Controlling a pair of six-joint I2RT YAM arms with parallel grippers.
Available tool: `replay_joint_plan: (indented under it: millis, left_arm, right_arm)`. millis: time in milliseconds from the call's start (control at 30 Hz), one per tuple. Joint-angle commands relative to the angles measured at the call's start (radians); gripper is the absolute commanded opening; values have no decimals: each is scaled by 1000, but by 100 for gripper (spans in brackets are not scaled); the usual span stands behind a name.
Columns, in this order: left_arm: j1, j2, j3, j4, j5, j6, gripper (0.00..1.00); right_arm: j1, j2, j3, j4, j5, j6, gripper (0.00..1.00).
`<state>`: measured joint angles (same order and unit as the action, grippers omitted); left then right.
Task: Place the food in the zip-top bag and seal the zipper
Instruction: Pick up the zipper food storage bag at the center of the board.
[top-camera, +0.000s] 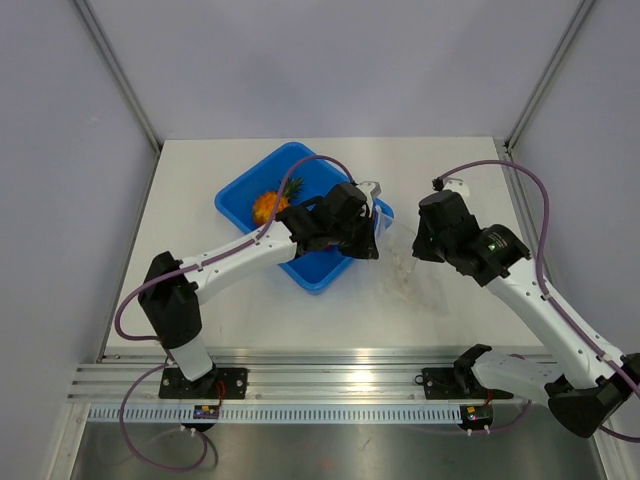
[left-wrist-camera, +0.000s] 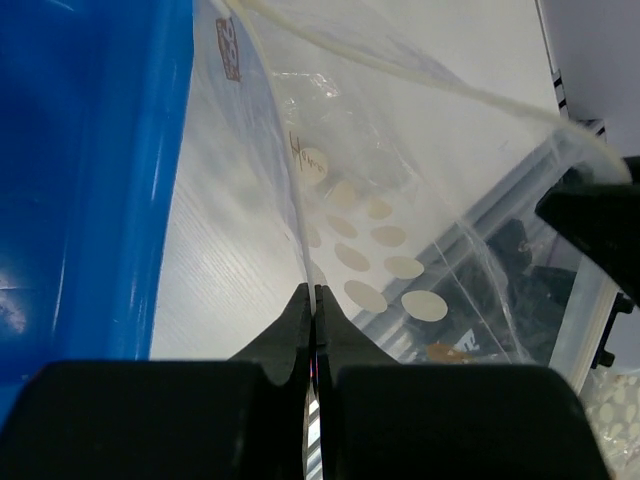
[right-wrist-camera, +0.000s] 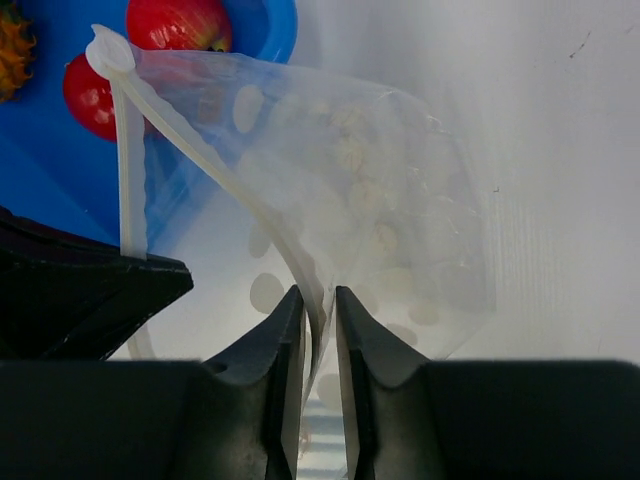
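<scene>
**Right wrist view: bag pinched both sides, food in the tray**

Your left hand (left-wrist-camera: 312, 292) is clamped tight on one wall of the bag (left-wrist-camera: 400, 190), right beside the blue tray (left-wrist-camera: 90, 150). Your right hand (right-wrist-camera: 318, 295) has its fingers nearly together on the opposite lip, with the zipper (right-wrist-camera: 215, 170) strip running down between them. So the bag's held between both hands with its mouth spread, over the counter (top-camera: 200, 300) just right of the tray. The pineapple (top-camera: 266, 205) and both red fruits (right-wrist-camera: 175, 22) sit in the tray.
</scene>
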<state>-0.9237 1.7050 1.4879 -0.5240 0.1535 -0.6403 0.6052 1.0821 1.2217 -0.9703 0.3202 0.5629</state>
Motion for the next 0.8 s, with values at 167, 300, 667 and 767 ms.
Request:
replay_joint_plan:
  millis: [167, 300, 667, 767]
  left_arm:
    - [0, -27, 75, 1, 40, 180, 0]
    - [34, 44, 145, -10, 69, 225, 0]
    - [36, 235, 482, -211, 80, 386, 67]
    - [37, 217, 485, -258, 31, 436, 80]
  right_arm:
    - [8, -5, 41, -44, 198, 9, 0]
    - [7, -109, 24, -51, 223, 51, 0]
    - [7, -117, -13, -85, 270, 160, 0]
    - [7, -102, -16, -80, 281, 157, 0]
